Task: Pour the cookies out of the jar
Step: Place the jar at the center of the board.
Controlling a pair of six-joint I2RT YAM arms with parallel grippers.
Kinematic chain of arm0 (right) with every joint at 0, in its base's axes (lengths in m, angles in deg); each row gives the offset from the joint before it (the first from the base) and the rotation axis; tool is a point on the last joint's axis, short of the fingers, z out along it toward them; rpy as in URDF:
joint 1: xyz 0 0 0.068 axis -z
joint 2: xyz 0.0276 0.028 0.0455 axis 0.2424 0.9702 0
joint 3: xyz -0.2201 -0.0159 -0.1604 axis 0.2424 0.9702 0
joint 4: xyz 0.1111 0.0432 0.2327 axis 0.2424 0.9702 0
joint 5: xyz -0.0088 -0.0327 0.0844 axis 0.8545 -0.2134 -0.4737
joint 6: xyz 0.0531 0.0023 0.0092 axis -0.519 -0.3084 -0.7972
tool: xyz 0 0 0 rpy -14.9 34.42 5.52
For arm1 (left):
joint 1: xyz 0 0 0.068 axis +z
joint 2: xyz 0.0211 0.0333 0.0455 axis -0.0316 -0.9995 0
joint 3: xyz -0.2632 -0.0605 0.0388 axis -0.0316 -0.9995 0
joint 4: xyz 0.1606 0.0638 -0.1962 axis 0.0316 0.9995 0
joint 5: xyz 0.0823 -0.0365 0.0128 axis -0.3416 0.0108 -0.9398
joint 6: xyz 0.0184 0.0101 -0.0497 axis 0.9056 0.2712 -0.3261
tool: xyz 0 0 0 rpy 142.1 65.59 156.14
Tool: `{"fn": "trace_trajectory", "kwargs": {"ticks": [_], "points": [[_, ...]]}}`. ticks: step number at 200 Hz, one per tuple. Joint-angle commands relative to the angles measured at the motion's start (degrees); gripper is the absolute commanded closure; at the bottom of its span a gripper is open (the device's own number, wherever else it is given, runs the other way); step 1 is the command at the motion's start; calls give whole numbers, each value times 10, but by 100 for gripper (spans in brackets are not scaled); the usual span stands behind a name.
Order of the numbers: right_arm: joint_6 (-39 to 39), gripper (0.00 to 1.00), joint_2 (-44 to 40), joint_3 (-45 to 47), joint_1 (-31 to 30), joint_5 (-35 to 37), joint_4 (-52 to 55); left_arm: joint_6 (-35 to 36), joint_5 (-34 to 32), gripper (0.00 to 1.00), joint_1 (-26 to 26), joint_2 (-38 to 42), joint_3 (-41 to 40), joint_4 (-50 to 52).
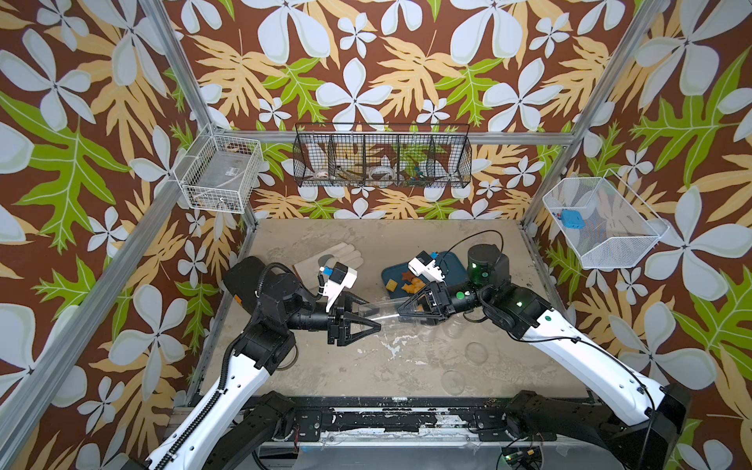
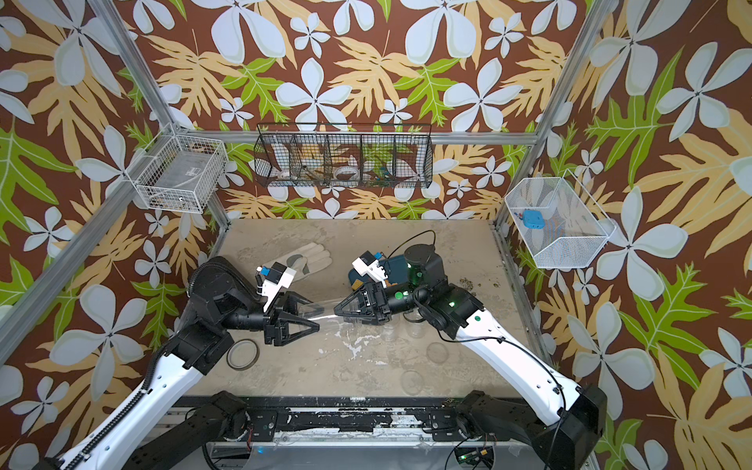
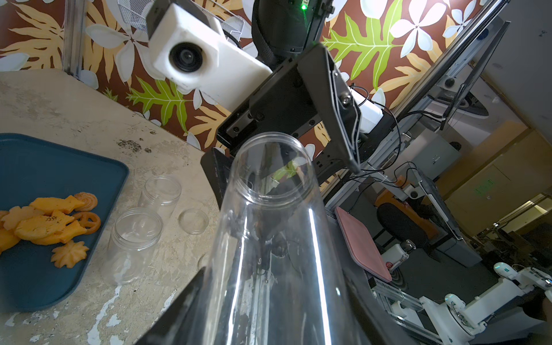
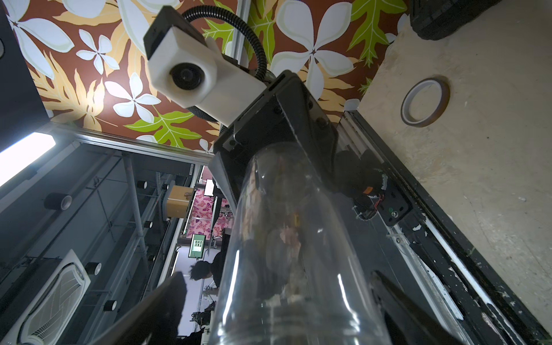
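A clear plastic jar point(image 1: 382, 311) point(image 2: 321, 312) lies level in the air between both arms. My left gripper point(image 1: 368, 313) point(image 3: 274, 322) is shut on its base end. My right gripper point(image 1: 401, 311) point(image 4: 286, 313) is open, its jaws on either side of the jar's point(image 4: 292, 254) threaded mouth end with small gaps showing. In the left wrist view the jar point(image 3: 274, 239) looks empty. The cookies point(image 1: 411, 280) point(image 3: 47, 224), orange and yellow stars, a swirl and a pretzel, lie piled on the blue tray point(image 1: 455, 264) point(image 3: 59, 155) behind the right gripper.
Two empty clear jars point(image 3: 134, 245) point(image 3: 161, 191) and a clear lid point(image 3: 193, 220) stand beside the tray. More lids point(image 1: 476, 352) point(image 1: 453, 380) lie front right. A pale glove point(image 1: 337, 256) lies at the back left, a tape ring point(image 2: 243, 354) front left. Wire baskets point(image 1: 382, 154) hang on the walls.
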Motion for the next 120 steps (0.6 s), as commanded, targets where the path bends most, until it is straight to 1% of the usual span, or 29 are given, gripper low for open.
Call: {"fn": "trace_trajectory", "kwargs": {"ticks": [1, 28, 76, 120], "points": [[-8, 7, -1, -5, -3, 2, -23, -3, 12, 69, 1, 2, -1, -18], [-8, 11, 0, -7, -3, 0, -20, -3, 10, 69, 1, 1, -1, -18], [-3, 22, -3, -1, -2, -1, -15, -4, 9, 69, 1, -3, -2, -20], [5, 26, -5, -1, -3, -1, -13, -6, 8, 69, 1, -7, -1, -23]]}}
